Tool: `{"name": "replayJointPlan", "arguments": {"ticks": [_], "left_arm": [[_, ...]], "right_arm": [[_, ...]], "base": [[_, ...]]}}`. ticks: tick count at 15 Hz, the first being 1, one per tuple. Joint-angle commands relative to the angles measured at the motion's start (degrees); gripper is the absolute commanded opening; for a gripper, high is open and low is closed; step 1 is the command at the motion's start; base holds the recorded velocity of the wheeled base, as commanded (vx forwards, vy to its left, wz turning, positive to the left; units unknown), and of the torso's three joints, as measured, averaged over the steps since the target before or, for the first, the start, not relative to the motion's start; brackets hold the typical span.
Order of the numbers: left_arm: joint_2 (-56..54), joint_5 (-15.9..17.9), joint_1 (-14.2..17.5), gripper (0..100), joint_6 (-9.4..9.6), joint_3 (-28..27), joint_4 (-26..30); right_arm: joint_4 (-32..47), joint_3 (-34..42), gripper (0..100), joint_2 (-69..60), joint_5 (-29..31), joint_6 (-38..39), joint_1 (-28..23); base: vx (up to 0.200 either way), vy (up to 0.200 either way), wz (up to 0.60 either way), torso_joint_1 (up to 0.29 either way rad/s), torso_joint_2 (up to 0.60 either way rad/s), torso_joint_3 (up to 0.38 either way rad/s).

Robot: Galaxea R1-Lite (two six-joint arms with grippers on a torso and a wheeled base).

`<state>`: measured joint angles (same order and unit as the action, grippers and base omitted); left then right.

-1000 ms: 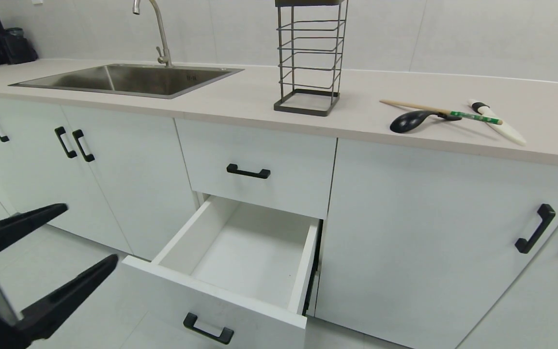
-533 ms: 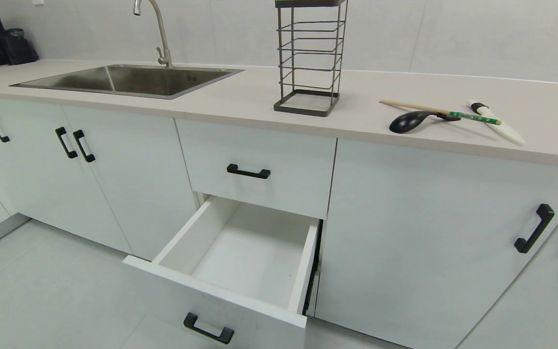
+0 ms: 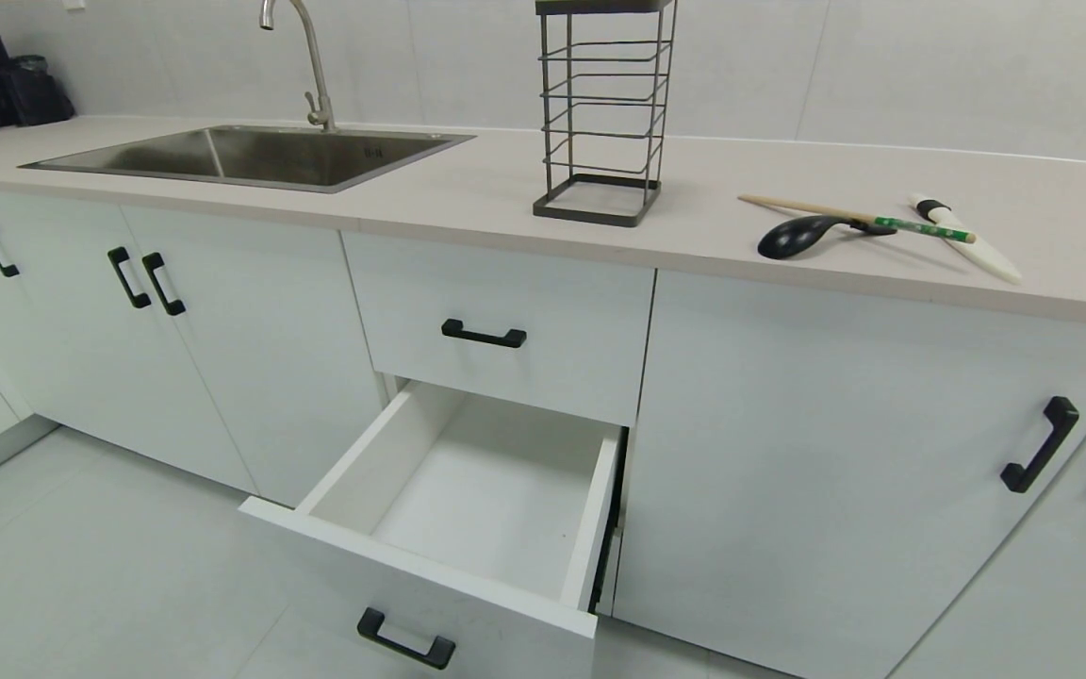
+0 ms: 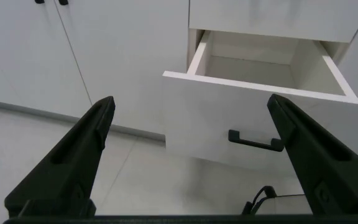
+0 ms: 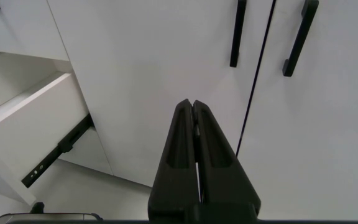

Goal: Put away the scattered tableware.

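Note:
A black spoon (image 3: 799, 235), a wooden chopstick with a green band (image 3: 854, 218) and a white knife with a black collar (image 3: 967, 238) lie together on the counter (image 3: 468, 198) at the right. Below, the lower white drawer (image 3: 468, 490) stands pulled out with nothing in it; its front and black handle (image 4: 255, 142) face my left gripper (image 4: 191, 112), which is open and held low before it. My right gripper (image 5: 194, 107) is shut, empty, pointing at the white cabinet doors (image 5: 166, 68) beside the drawer.
A steel sink (image 3: 241, 153) with a tap (image 3: 303, 57) is set in the counter at the left. A dark wire rack (image 3: 604, 113) stands mid-counter. The upper drawer (image 3: 496, 321) is closed. Black handles (image 3: 1038, 443) stick out from the cabinet doors.
My left gripper, seen open at the lower left of the head view a second ago, has dropped out of that view. Nothing on the counter has moved.

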<state>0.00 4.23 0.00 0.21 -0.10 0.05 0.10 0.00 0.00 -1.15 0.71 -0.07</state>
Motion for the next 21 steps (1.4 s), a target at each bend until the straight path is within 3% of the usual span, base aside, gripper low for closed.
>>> {"name": "replayJointPlan", "arguments": {"ticks": [1, 5, 13, 18, 21], "left_arm": [[0.0, -0.01, 0.0, 100, -0.12, 0.1, 0.04], [0.0, -1.94, 0.09, 100, -0.12, 0.1, 0.04], [0.0, -1.94, 0.0, 100, -0.21, 0.1, -0.05], [0.0, -2.03, 0.0, 100, -0.38, 0.1, -0.05], [0.0, -2.03, 0.0, 100, -0.47, 0.1, -0.05]], "right_arm": [[-0.01, 0.0, 0, 0.09, 0.0, 0.0, -0.01], [-0.01, 0.0, 0, 0.09, 0.0, 0.08, -0.01], [-0.01, 0.0, 0, 0.09, 0.09, 0.0, -0.01], [-0.01, -0.09, 0, 0.09, 0.0, 0.0, -0.01], [-0.01, 0.0, 0, 0.09, 0.09, 0.0, -0.01]], "base": [[0.0, 0.0, 0.0, 0.0, 0.0, 0.0], [0.1, -0.15, 0.0, 0.002, 0.0, 0.003], [0.025, 0.0, 0.0, 0.008, -0.01, -0.003], [0.0, 0.0, 0.0, 0.178, -0.18, -0.179], [0.0, 0.0, 0.0, 0.209, -0.66, -0.229]]}}
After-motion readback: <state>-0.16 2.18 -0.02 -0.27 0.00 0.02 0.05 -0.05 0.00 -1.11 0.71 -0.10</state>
